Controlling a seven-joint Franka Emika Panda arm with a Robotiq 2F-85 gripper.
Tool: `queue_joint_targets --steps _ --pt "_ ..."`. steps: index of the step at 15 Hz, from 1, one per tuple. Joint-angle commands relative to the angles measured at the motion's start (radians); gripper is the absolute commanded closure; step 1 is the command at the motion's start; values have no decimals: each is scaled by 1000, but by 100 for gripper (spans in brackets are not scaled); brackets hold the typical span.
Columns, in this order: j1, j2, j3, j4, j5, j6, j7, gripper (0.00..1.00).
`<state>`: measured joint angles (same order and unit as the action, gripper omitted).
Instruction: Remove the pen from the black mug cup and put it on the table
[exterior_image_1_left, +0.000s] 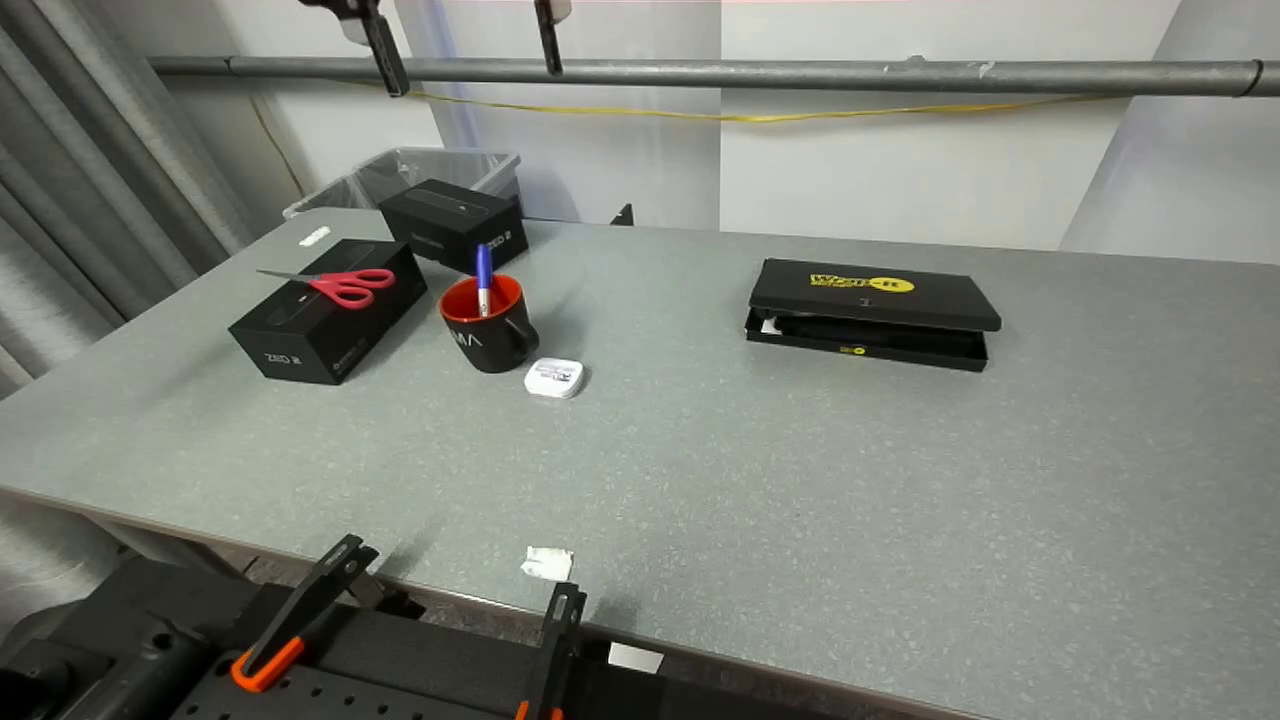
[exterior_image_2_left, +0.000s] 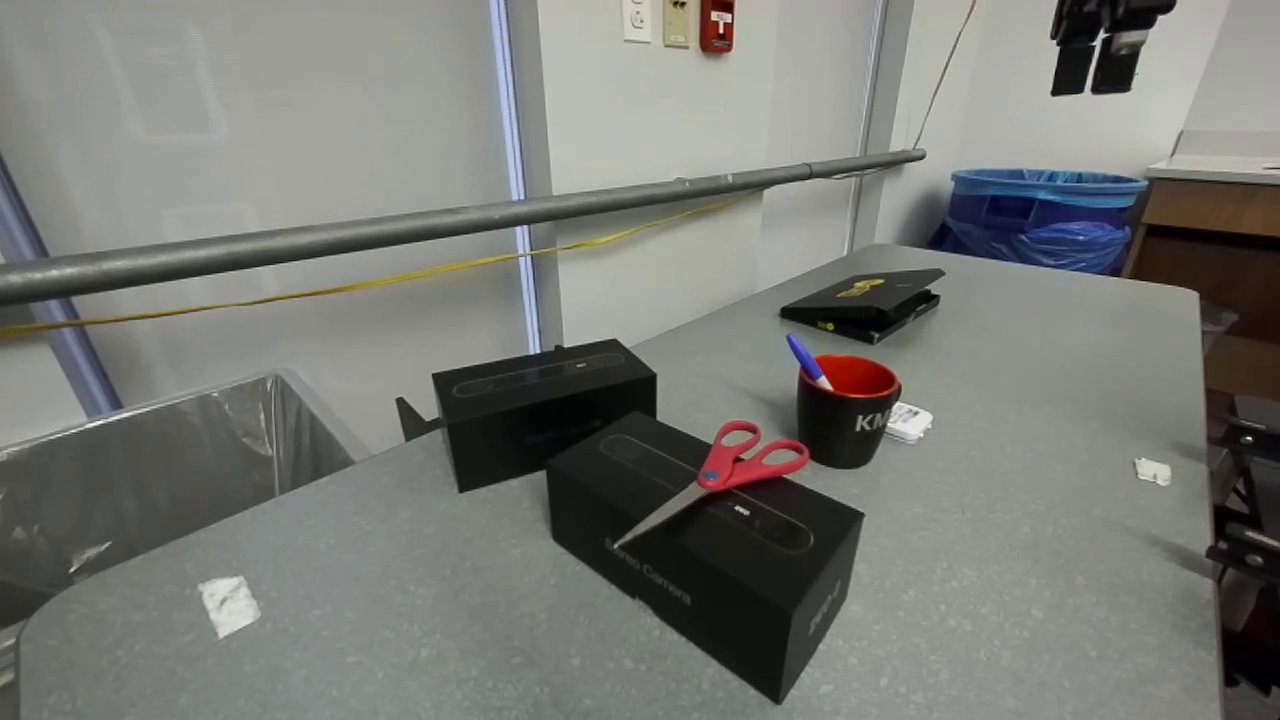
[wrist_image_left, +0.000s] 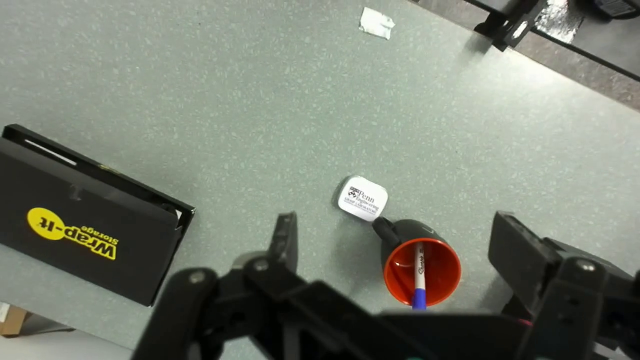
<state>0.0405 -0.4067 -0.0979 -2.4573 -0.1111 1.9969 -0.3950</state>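
The pen has a blue cap and a white barrel. It leans inside the black mug cup with the cap end above the red rim, and it shows in both exterior views (exterior_image_1_left: 484, 280) (exterior_image_2_left: 808, 362) and the wrist view (wrist_image_left: 419, 272). The black mug cup (exterior_image_1_left: 492, 345) (exterior_image_2_left: 845, 425) (wrist_image_left: 410, 231) stands upright on the grey table (exterior_image_1_left: 800, 480) (exterior_image_2_left: 1010, 580) (wrist_image_left: 240, 125). My gripper (exterior_image_1_left: 470, 55) (exterior_image_2_left: 1094, 80) (wrist_image_left: 397, 227) is open and empty, high above the table. In the wrist view the mug and pen lie between its spread fingers, well below them.
A white tin (exterior_image_1_left: 554, 378) lies beside the mug handle. Two black boxes (exterior_image_1_left: 330, 320) (exterior_image_1_left: 455, 222) stand near the mug; red scissors (exterior_image_2_left: 725, 470) lie on the nearer one. A partly open black Wrap-It box (exterior_image_1_left: 872, 312) lies farther off. A pipe (exterior_image_1_left: 800, 73) runs along the wall.
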Motion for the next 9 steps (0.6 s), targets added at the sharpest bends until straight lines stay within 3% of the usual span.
queue_joint_targets --steps 1,4,9 --pt "14 117 44 32 -2 92 56 0" --pt "33 279 87 86 19 230 101 0" --pt "41 549 154 246 11 348 234 0"
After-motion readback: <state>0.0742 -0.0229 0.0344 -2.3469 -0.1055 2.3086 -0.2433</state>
